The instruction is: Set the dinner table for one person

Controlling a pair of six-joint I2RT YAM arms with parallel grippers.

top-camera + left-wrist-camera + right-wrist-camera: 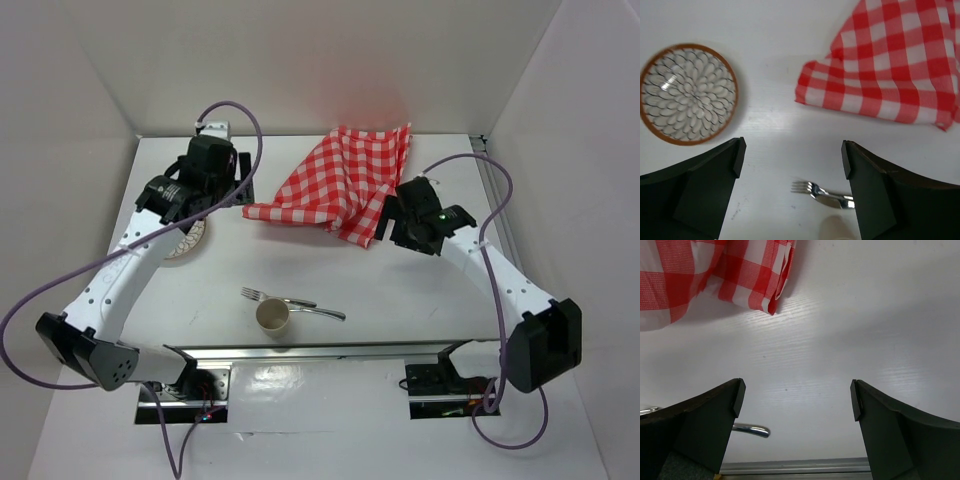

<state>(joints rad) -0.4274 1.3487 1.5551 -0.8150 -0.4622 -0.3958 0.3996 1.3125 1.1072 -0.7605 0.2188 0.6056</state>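
Left claw [232, 185] hangs released above the far left part of the tabletop [420, 290], jaws wide apart and holding nothing. In its wrist view the fork's head and part of the cup show on the white surface between the two dark fingers [700, 190].

The right claw [392, 215] is likewise released and empty, jaws spread. It hovers just beside the right edge of the cloth [340, 180], over bare tabletop.

The tabletop spreads flat and white in front of both arm bases and carries everything else. The red-and-white checked cloth lies crumpled at the far middle, one corner pointing toward the left claw.

A round plate [687, 94] with a brown rim and a petal pattern lies flat at the left. In the top view the left arm partly covers it.

Near the front edge a fork [265, 296] lies with its tines to the left. A second steel utensil [322, 312] lies just right of it, its kind unclear. A small cup [273, 316] stands upright, touching or just beside both.
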